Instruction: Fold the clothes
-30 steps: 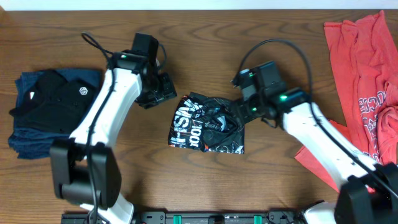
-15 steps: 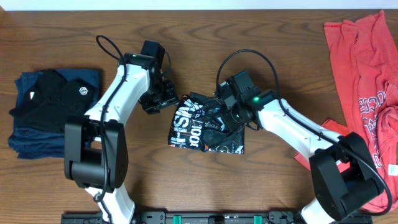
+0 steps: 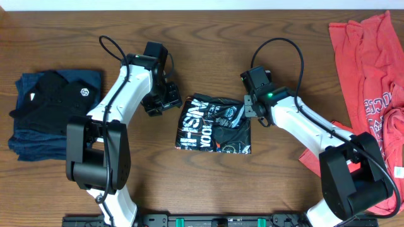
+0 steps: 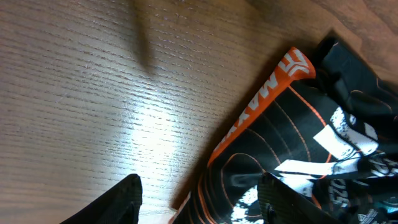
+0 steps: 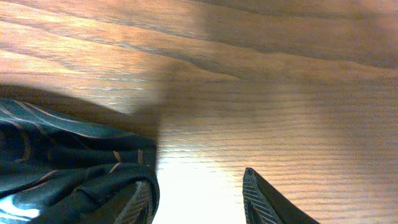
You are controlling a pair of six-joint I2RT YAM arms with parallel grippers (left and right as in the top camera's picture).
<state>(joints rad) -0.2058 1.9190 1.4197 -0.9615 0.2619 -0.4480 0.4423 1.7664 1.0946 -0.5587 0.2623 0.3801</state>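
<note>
The clothes in work are a black sports shirt with white and orange print, lying folded into a compact rectangle mid-table. My left gripper hovers at its upper left corner. In the left wrist view the left gripper is open, with the shirt's orange-trimmed edge running in between the fingers. My right gripper sits at the shirt's upper right corner. The right wrist view shows the right gripper open over bare wood, one finger against the shirt's dark fold.
A folded stack of dark navy and black garments lies at the left of the wooden table. Coral-red lettered T-shirts lie spread loosely at the far right, reaching down under the right arm.
My right gripper has pulled back off the shirt toward its upper right corner and is now less open. The shirt now lies flatter. The left gripper moved slightly lower.
</note>
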